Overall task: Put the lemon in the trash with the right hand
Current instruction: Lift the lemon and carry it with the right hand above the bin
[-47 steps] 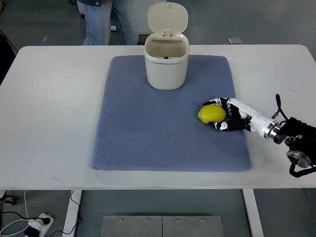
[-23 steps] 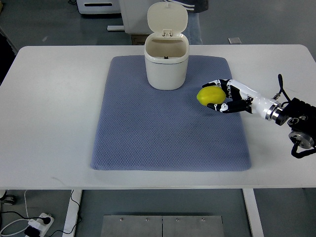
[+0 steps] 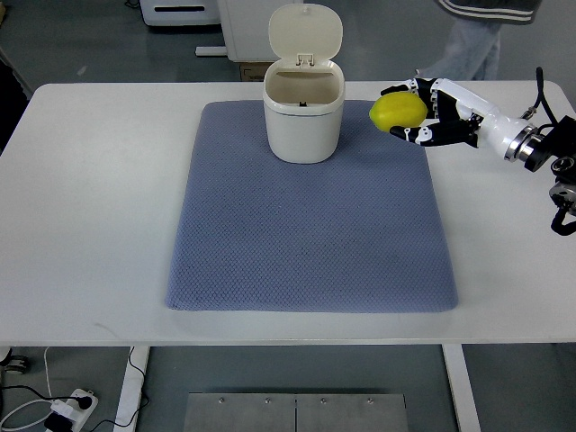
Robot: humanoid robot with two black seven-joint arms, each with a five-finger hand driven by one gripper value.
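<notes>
My right hand (image 3: 416,110) is shut on a yellow lemon (image 3: 397,111) and holds it in the air, above the blue mat's far right corner. The arm comes in from the right edge. A cream trash bin (image 3: 303,112) with its lid flipped open stands at the far middle of the mat. The lemon is to the right of the bin's rim, apart from it. The left arm does not show.
A blue-grey mat (image 3: 306,234) covers the middle of the white table (image 3: 90,198). A person (image 3: 477,27) stands behind the table at the far right. A white cabinet stands behind the bin.
My right hand has lifted the lemon off the mat and carried it up and away, toward the bin's height. The person behind the table has moved to the right.
</notes>
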